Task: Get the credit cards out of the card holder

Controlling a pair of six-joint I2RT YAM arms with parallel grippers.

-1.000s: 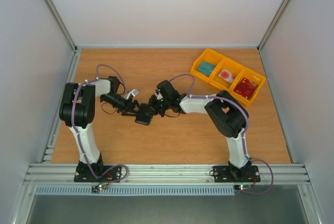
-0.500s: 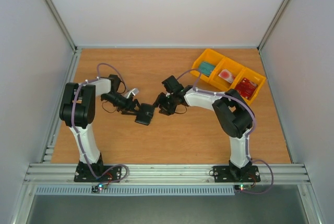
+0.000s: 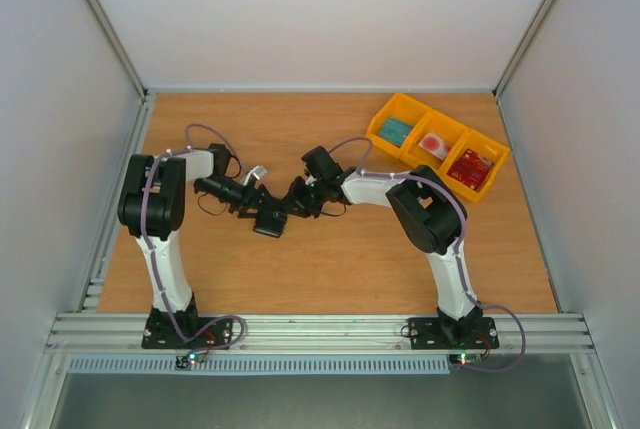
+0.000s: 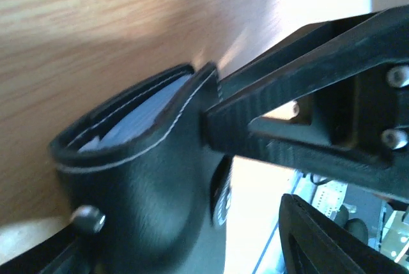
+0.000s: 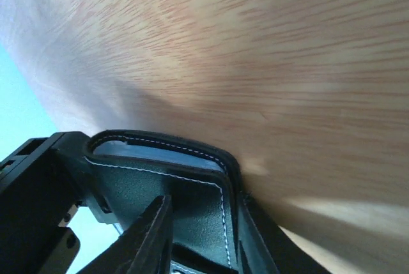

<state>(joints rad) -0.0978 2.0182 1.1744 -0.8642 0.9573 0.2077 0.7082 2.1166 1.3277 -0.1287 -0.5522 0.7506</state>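
At mid worktop (image 3: 330,269), the left end effector (image 3: 256,214) is clamped fairly wide on the card holder (image 3: 268,224), held between the two arms. The right end effector (image 3: 289,205) is narrow, its fingers (image 5: 146,234) straddling the holder's stitched edge; can't tell if it grips.

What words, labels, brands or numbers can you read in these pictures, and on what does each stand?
No text can be read.
Wallet: white stitching only, no lettering shows.
Red item in the yellow tray: pale markings, too small to read.
Teal item and white-and-red item: too small to read.
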